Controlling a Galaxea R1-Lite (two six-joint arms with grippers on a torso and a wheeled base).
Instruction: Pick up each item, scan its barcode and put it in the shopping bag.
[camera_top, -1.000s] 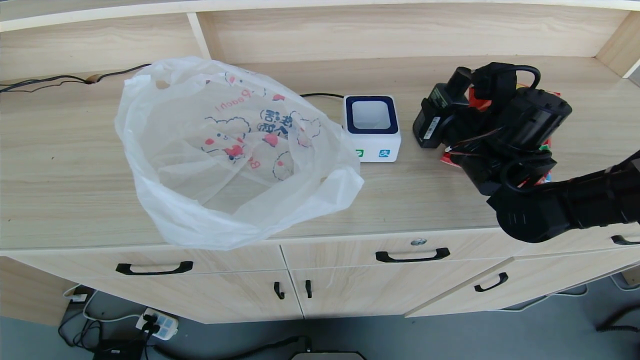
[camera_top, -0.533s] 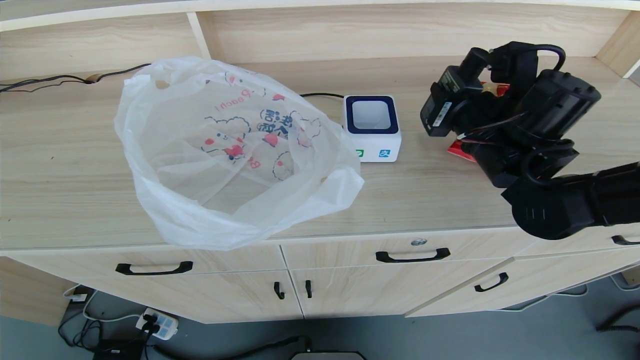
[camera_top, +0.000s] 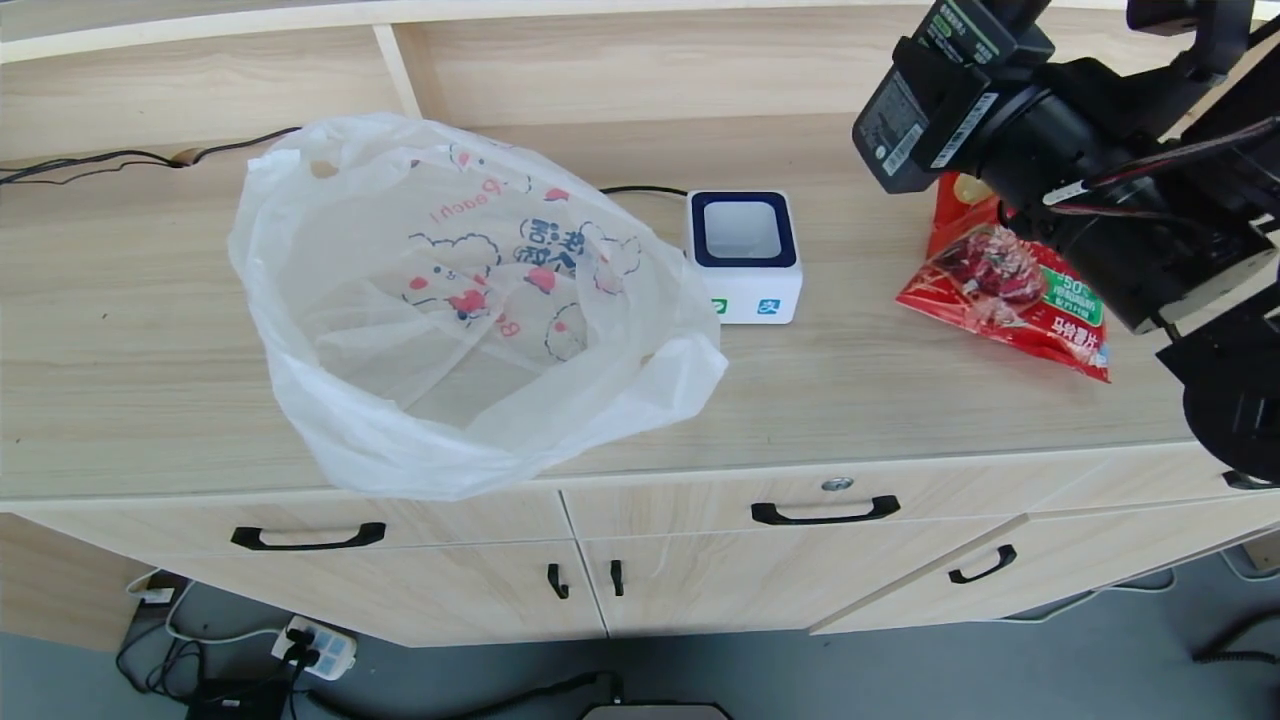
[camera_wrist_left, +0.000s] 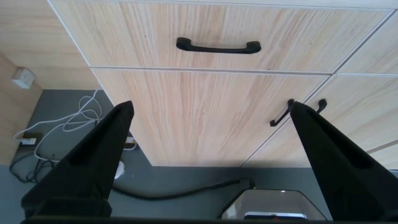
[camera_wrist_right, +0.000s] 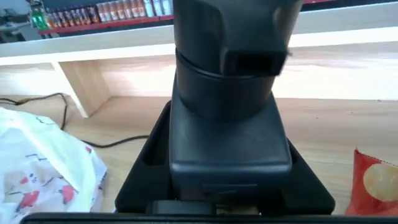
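Observation:
A red snack bag (camera_top: 1010, 290) lies flat on the wooden counter (camera_top: 850, 390), right of the white and blue scan box (camera_top: 745, 255). My right gripper (camera_top: 1000, 135) hangs high above the snack bag, shut on a black bottle (camera_top: 925, 105) with labels on its side. The right wrist view looks along that bottle (camera_wrist_right: 227, 124), with the snack bag (camera_wrist_right: 375, 180) at one edge. The white plastic shopping bag (camera_top: 450, 300) stands open on the counter's left half. My left gripper (camera_wrist_left: 211, 162) is open below the counter, facing the drawer fronts.
A black cable (camera_top: 140, 160) runs along the back left of the counter under a raised shelf (camera_top: 700, 20). Drawers with black handles (camera_top: 825, 513) line the front. Bare counter lies between the scan box and the front edge.
My right arm has risen and swung back to the right with the black bottle, uncovering the red snack bag on the counter. The shopping bag and scan box have not moved.

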